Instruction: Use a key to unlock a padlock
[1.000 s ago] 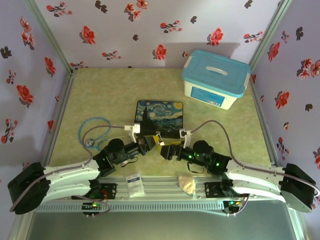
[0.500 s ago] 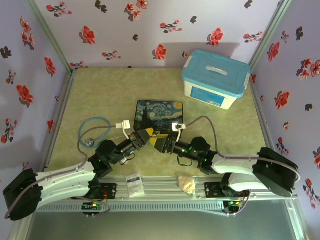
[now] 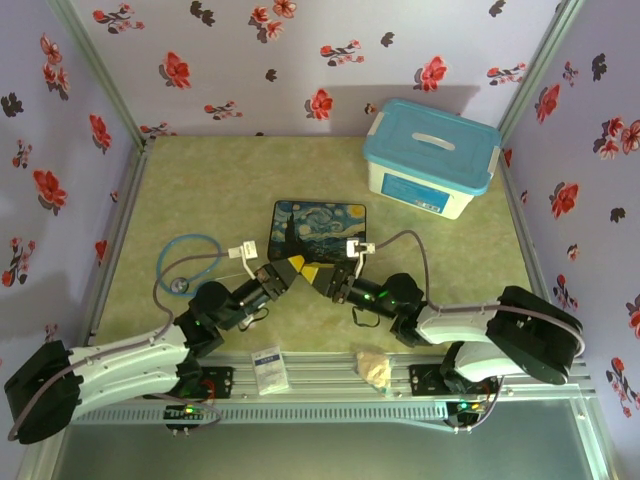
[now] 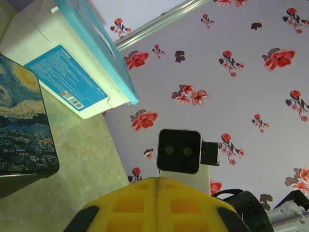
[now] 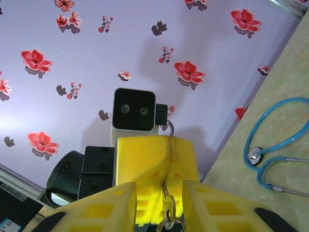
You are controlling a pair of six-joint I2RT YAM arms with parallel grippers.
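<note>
Mid-table, L gripper (image 4: 157, 186) closed, R gripper (image 5: 160, 193) can't tell (1 metal ring (image 5: 168, 203) between), 1 tin (image 3: 325, 225) behind

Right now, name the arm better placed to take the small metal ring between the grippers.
Right. The right gripper has its fingers apart either side of the metal ring, which hangs at the shut left gripper, so it need only close.

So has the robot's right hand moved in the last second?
Yes. The right hand has slid left and a little farther up the table, to the near edge of the starry tin, right by the left hand.
</note>
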